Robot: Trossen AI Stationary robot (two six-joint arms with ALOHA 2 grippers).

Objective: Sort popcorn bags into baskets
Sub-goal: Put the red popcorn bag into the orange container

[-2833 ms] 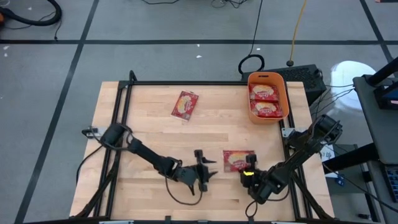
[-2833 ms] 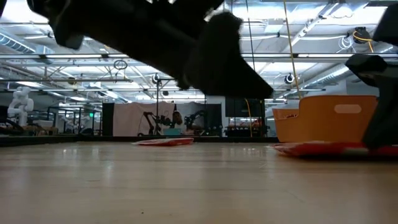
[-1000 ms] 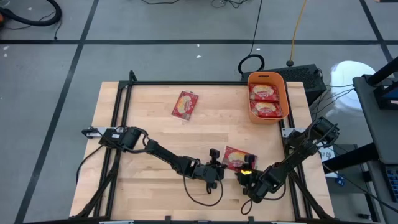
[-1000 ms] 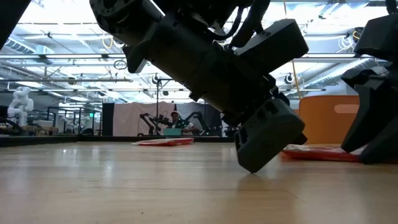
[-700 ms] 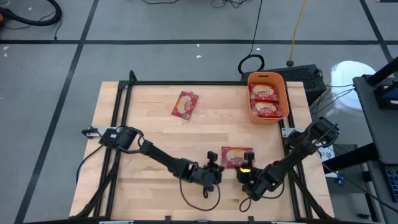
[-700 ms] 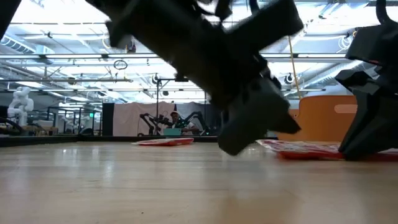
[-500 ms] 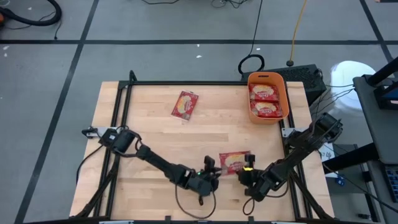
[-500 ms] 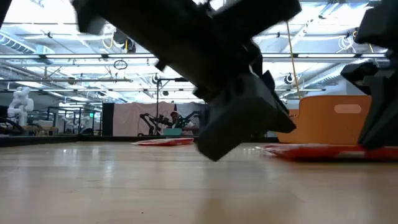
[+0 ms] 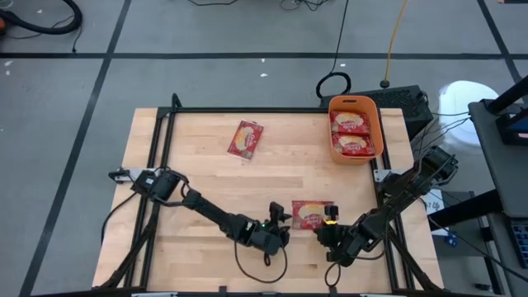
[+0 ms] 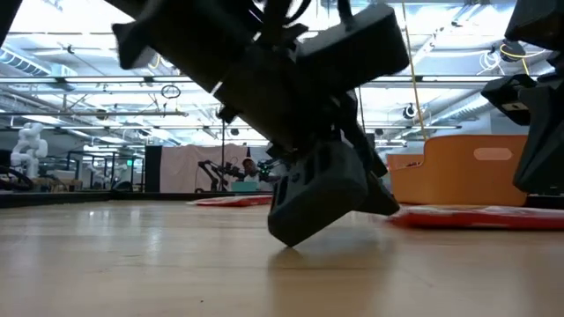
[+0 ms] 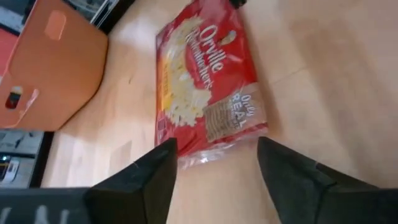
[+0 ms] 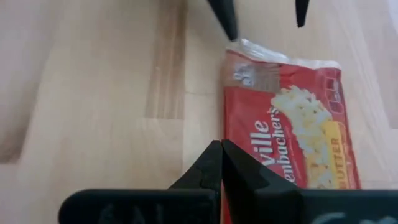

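So the flat red popcorn packet sat between both grippers, orange plastic bin well off. Left gripper gaped empty at its left edge; right gripper was pinched closed, holding nothing. Next it probably needed a proper pinch.

- The left arm reaches low across the table from its left edge towards the front middle, forearm nearly flat.
- The left gripper sits just above the wood, tilted nose-down, fingers spread apart with nothing between them.
- The right arm comes in from the right edge, angled down towards the front.
- The right gripper points at the left one, close to it, fingers pressed together at the tips, empty.
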